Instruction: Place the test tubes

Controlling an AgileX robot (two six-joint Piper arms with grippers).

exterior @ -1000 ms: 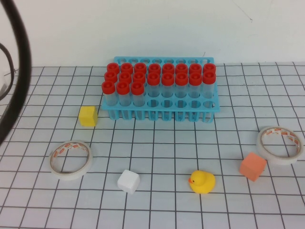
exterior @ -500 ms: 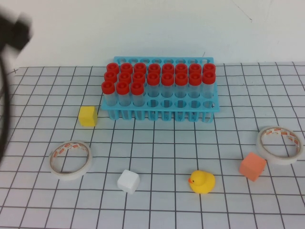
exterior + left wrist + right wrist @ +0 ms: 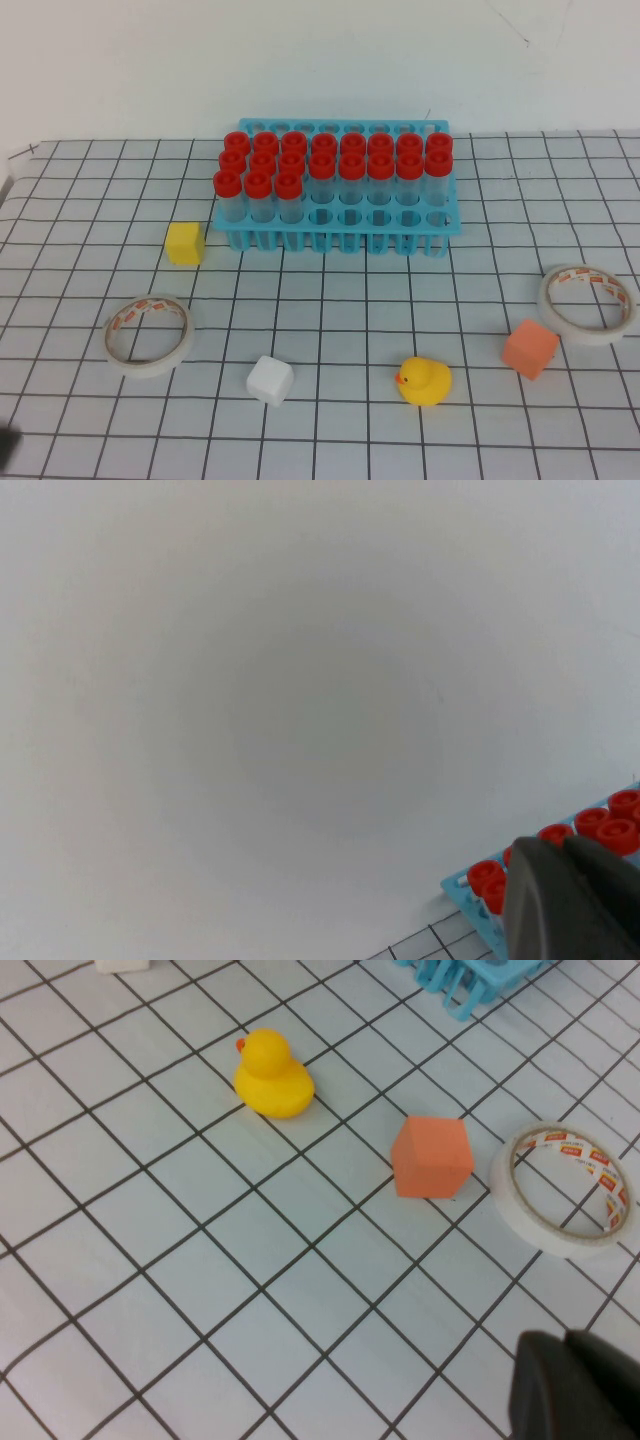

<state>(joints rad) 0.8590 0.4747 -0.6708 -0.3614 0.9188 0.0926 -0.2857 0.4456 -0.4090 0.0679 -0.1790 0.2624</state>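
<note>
Dark grey plastic: the left gripper (image 3: 562, 865) is seen with its fingers pressed together and nothing between them. The right gripper (image 3: 566, 1360) is likewise closed and empty.

Just beyond the left fingertips, a corner of the blue plastic tube rack (image 3: 462, 885) is caught, with a few of the red-capped clear test tubes (image 3: 487, 875). The rest of that view is taken up by bare white wall.

From the right gripper outward, an orange foam cube (image 3: 431, 1156), a white roll of tape (image 3: 560, 1185) and a yellow rubber duck (image 3: 272, 1075) are met first. The rack's feet and a white cube are clipped at the frame edge beyond them.

In the high view the rack is set at the far middle of the gridded table (image 3: 330, 330). The tubes stand upright in it, long axes vertical. The two rows in front of the empty rearmost one are filled, and three tubes are set at the left end of the next row. The holes to their right are left open.

The left arm is judged the nearer to the rack.

No loose tube is found on the table. Neither gripper is shown from above. A dark blur at the lower left edge cannot be identified.
</note>
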